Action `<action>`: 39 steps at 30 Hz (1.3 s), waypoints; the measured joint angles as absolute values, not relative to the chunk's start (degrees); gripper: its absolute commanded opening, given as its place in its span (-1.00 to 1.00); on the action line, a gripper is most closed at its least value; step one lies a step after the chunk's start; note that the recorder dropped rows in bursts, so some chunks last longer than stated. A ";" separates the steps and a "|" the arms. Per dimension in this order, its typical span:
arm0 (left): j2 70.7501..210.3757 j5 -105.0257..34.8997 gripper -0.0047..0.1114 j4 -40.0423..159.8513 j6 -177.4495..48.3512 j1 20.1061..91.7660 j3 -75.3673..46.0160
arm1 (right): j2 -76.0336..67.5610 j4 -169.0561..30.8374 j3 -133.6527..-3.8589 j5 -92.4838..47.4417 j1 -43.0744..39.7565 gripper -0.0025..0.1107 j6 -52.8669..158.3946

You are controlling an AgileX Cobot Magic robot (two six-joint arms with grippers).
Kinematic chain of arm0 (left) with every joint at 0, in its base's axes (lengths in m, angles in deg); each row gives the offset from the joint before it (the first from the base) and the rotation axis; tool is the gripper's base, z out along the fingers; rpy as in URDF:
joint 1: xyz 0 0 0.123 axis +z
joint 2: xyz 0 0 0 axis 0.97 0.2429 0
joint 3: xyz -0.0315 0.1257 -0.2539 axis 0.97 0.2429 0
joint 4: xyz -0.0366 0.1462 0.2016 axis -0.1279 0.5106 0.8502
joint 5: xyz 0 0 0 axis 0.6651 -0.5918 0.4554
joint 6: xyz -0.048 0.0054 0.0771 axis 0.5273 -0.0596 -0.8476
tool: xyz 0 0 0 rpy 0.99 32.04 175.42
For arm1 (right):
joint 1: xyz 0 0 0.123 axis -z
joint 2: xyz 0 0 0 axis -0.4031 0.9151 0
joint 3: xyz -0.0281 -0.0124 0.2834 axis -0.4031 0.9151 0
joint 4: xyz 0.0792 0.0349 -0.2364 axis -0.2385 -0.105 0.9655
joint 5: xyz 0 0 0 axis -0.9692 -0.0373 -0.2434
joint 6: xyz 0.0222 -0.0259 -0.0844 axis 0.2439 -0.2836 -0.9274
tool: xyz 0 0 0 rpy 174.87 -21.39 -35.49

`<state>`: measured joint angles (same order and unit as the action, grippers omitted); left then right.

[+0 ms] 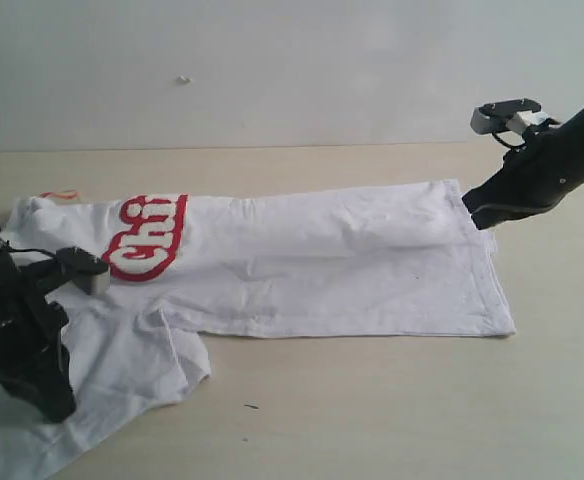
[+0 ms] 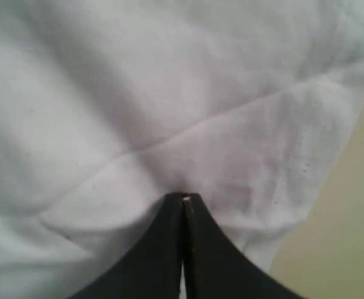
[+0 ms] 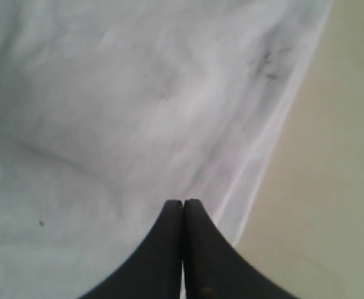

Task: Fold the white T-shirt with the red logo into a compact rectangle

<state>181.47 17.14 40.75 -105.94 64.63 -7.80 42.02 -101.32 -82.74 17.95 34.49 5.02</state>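
Note:
The white T-shirt (image 1: 352, 265) lies stretched across the table, neck end to the left and hem to the right. Part of the red logo (image 1: 150, 238) shows near the left end, the rest folded under. A sleeve (image 1: 132, 370) spreads toward the front left. My left gripper (image 1: 60, 405) presses into that sleeve area; in the left wrist view its gripper (image 2: 183, 198) is shut, with creases of white cloth (image 2: 169, 93) running into the tips. My right gripper (image 1: 477, 215) sits at the far corner of the hem; its gripper (image 3: 183, 202) is shut over the cloth (image 3: 107, 93) beside the hem edge.
A small orange tag (image 1: 60, 194) pokes out at the neck on the far left. Bare beige table (image 1: 392, 400) surrounds the shirt, with a pale wall behind. Table surface (image 3: 331, 187) shows just past the hem.

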 measured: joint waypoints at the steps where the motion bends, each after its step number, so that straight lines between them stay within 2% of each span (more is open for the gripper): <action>1: 181.32 18.92 -0.92 40.89 -105.17 64.63 -6.85 | 41.13 -101.32 -82.74 18.32 34.49 -0.96 5.13; 5: 179.78 22.21 -0.92 41.65 -103.12 64.63 -3.80 | 36.92 -101.42 -82.74 21.59 34.49 -0.96 5.24; 12: 171.87 20.06 -0.92 42.08 -102.67 64.63 -2.38 | 32.67 -102.59 -79.42 22.43 34.49 -0.96 5.48; 17: 162.51 11.10 -0.92 39.43 -103.18 64.63 -2.34 | 34.57 -102.07 -76.42 21.40 33.17 -0.96 5.84; 22: 159.13 -1.87 -0.92 34.02 -102.27 64.63 -2.25 | 37.84 -97.43 -76.16 18.88 28.84 -0.96 8.95; 31: 164.68 -23.87 -0.92 31.44 -95.77 65.40 2.18 | 44.20 -84.72 -76.52 17.00 24.56 -0.96 20.55; 39: 177.25 -28.18 -0.92 31.30 -94.79 67.71 2.60 | 44.56 -79.85 -77.28 19.34 24.18 -0.96 24.75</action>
